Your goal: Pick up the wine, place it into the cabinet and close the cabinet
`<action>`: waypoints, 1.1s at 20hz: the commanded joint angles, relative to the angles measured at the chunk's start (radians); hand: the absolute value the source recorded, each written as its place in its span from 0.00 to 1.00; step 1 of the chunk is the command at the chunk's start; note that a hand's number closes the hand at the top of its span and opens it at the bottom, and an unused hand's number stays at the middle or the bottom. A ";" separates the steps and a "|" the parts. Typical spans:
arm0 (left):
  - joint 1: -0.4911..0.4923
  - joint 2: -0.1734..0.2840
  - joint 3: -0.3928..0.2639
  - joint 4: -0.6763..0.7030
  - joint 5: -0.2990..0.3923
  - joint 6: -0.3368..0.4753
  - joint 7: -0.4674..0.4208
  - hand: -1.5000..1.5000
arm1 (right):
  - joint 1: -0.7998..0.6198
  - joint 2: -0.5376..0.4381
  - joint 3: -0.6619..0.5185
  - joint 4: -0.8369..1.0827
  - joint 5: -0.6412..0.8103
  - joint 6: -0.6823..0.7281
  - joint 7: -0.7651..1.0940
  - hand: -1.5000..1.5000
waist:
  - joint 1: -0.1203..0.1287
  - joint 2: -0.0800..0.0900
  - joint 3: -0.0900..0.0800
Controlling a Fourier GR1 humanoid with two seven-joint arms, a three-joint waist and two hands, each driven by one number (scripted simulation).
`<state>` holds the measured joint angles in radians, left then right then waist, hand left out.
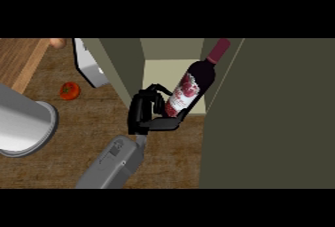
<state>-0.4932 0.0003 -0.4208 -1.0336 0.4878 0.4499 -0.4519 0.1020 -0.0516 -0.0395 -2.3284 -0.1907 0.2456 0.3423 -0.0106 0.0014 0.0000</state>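
At the mouth of the cabinet [171, 71], we are seeing the wine bottle [194, 84] tilting, its neck and red cap leaning up toward the right, its base sitting in the black hand [149, 113]. We are reading that hand as the left one, though only one grey forearm [112, 166] is showing and the side is uncertain. Its fingers are curling round the bottle's lower part, beside the red label. The open cabinet door [268, 111] is standing at the right. A tomato [69, 90] is lying on the wooden counter [85, 124], near a grey pot [23, 122].
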 commanded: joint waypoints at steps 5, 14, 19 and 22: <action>-0.064 0.000 0.015 0.222 0.087 -0.064 -0.108 1.00 | -0.088 -0.008 0.003 -0.021 -0.005 -0.048 0.099 0.00 | -0.002 0.001 0.000; -0.077 0.000 0.003 0.357 0.276 -0.172 -0.265 1.00 | -0.038 -0.002 -0.009 0.009 -0.030 -0.008 0.040 0.00 | -0.008 0.002 -0.001; -0.166 0.000 -0.004 0.398 0.316 -0.174 -0.215 1.00 | 0.071 0.049 0.068 0.047 0.056 0.006 -0.093 0.00 | -0.010 0.001 0.000; -0.205 0.000 -0.083 0.437 0.407 -0.135 -0.253 1.00 | -0.022 0.013 0.015 0.051 0.014 0.002 -0.022 0.00 | -0.023 0.004 -0.001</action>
<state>-0.6393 0.0022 -0.4211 -0.6256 0.7846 0.2666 -0.6973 0.0826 -0.0378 -0.0313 -2.2754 -0.1799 0.2456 0.3163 -0.0177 0.0003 0.0011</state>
